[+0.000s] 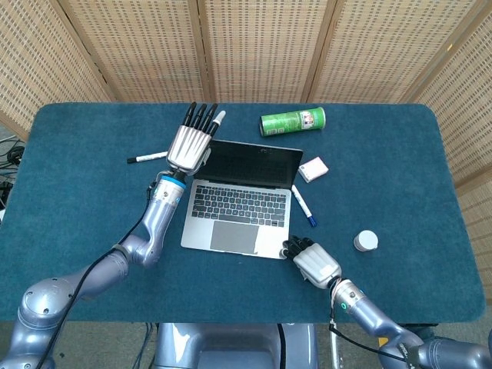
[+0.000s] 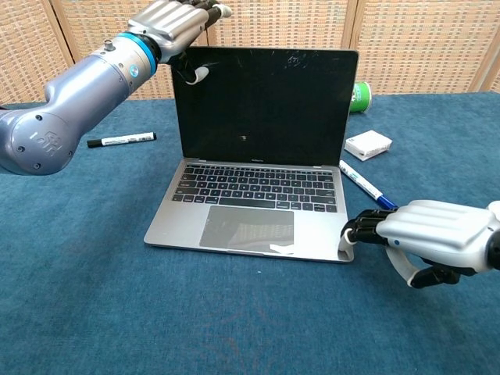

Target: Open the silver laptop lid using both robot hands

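Note:
The silver laptop [image 1: 240, 201] [image 2: 254, 205] stands open in the middle of the blue table, its dark screen [image 2: 264, 105] nearly upright and tipped slightly back. My left hand [image 1: 190, 144] [image 2: 170, 21] is at the lid's top left corner, fingers stretched out over and behind the edge, thumb on the screen side. My right hand [image 1: 311, 260] [image 2: 426, 234] is tilted low over the table with its fingertips [image 2: 355, 231] pressing the base's front right corner.
A green can [image 1: 293, 121] lies on its side behind the laptop. A white box [image 1: 314, 169] [image 2: 368, 144] and a blue-capped marker [image 1: 302, 205] [image 2: 364, 184] lie right of it. A black marker [image 1: 148, 157] [image 2: 121, 141] is at the left, a white jar [image 1: 366, 241] at the right.

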Robot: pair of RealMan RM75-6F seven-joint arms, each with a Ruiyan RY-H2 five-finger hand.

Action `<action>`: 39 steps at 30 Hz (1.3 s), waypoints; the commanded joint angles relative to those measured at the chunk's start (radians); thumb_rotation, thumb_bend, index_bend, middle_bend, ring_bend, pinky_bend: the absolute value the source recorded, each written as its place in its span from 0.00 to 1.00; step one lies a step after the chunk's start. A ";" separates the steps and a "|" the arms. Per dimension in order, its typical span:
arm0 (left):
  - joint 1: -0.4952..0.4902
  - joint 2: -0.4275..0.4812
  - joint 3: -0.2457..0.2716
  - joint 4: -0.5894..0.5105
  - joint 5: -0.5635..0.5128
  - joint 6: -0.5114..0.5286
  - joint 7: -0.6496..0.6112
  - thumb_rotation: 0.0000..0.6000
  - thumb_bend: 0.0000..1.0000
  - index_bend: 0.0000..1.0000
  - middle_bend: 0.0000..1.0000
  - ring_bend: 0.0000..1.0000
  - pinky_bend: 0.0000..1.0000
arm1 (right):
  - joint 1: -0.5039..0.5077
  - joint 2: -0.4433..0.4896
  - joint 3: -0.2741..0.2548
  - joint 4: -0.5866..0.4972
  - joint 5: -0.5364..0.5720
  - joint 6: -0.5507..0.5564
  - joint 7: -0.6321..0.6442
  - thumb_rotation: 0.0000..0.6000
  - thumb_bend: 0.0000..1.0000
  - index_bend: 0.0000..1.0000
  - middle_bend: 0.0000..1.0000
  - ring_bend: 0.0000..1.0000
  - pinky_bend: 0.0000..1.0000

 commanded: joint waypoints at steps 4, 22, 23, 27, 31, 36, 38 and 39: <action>-0.001 0.002 0.004 0.007 0.007 0.020 -0.014 1.00 0.40 0.00 0.00 0.00 0.00 | -0.002 -0.001 -0.001 0.001 -0.003 0.005 0.004 1.00 1.00 0.21 0.22 0.06 0.17; 0.123 0.208 0.071 -0.310 0.118 0.168 -0.109 1.00 0.40 0.00 0.00 0.00 0.00 | -0.031 0.071 0.045 -0.096 -0.091 0.137 0.101 1.00 1.00 0.21 0.22 0.06 0.17; 0.133 0.221 0.074 -0.329 0.129 0.186 -0.121 1.00 0.40 0.00 0.00 0.00 0.00 | -0.034 0.080 0.048 -0.103 -0.096 0.148 0.109 1.00 1.00 0.21 0.22 0.06 0.17; 0.190 0.309 0.092 -0.441 0.182 0.264 -0.170 1.00 0.39 0.00 0.00 0.00 0.00 | -0.060 0.136 0.060 -0.119 -0.127 0.210 0.166 1.00 1.00 0.21 0.21 0.06 0.17; 0.266 0.428 0.101 -0.588 0.174 0.305 -0.179 1.00 0.36 0.00 0.00 0.00 0.00 | -0.116 0.166 0.071 -0.053 -0.155 0.319 0.256 1.00 1.00 0.21 0.21 0.06 0.17; 0.389 0.567 0.130 -0.746 0.135 0.360 -0.191 1.00 0.30 0.00 0.00 0.00 0.00 | -0.193 0.155 0.096 0.110 -0.156 0.455 0.423 1.00 0.97 0.21 0.20 0.06 0.17; 0.448 0.615 0.151 -0.810 0.120 0.392 -0.196 1.00 0.24 0.00 0.00 0.00 0.00 | -0.227 0.145 0.102 0.177 -0.151 0.504 0.485 1.00 0.89 0.21 0.18 0.04 0.16; 0.498 0.644 0.168 -0.858 0.101 0.421 -0.211 1.00 0.19 0.00 0.00 0.00 0.00 | -0.249 0.136 0.106 0.214 -0.146 0.535 0.525 1.00 0.78 0.20 0.16 0.02 0.14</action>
